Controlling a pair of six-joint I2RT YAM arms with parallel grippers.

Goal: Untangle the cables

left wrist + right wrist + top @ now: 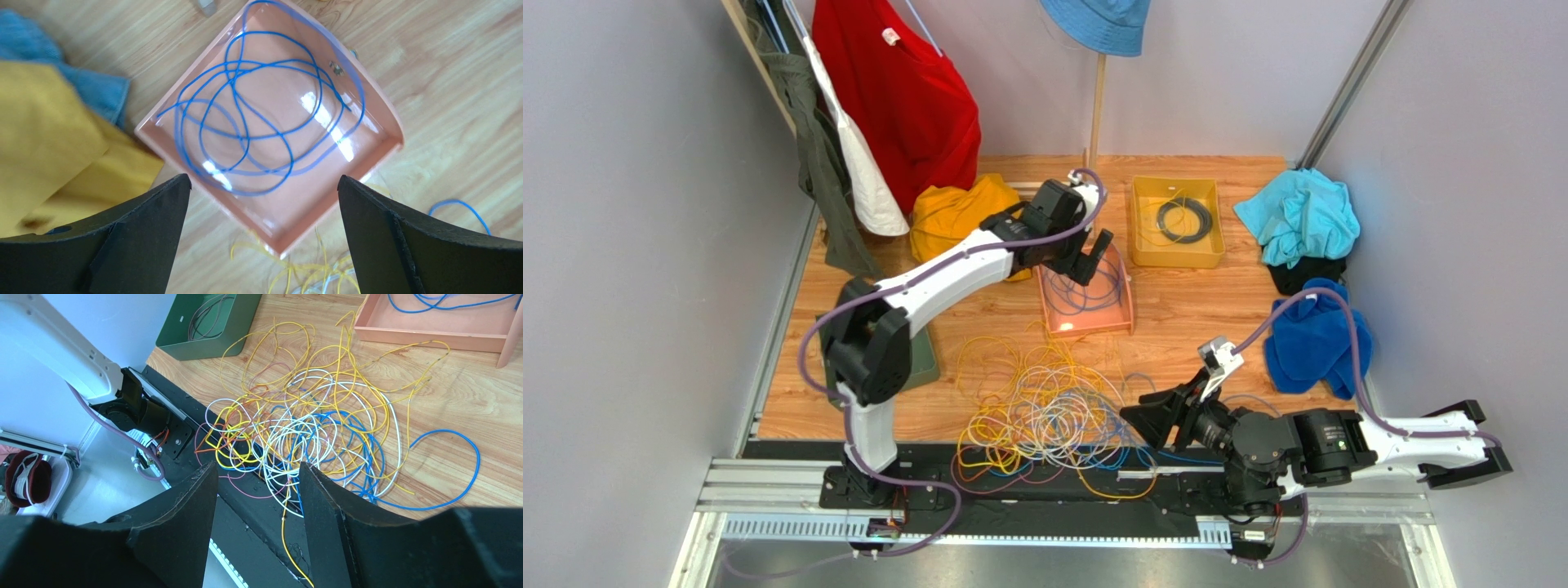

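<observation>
The tangled cables (1051, 410) heap at the table's (1210, 325) near edge, the right gripper (258, 471) spread and empty at their fringe. Over the pink tray (294, 223) the left gripper (1090, 263) hangs released (its wrist view shows the loose blue cable (236, 68) inside plainly).

There are three trays: a pink tray (1090, 330), a yellow tray (1178, 259) far right, a green tray (184, 324) near left. One heap of cables (1051, 410) lies near.

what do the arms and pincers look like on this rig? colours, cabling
The left arm and right arm both have white link shells with black joint housings. A thin purple-grey hose loops loosely along each. The left pincer and right pincer are matte black, each with two broad wedge-shaped fingers.
</observation>
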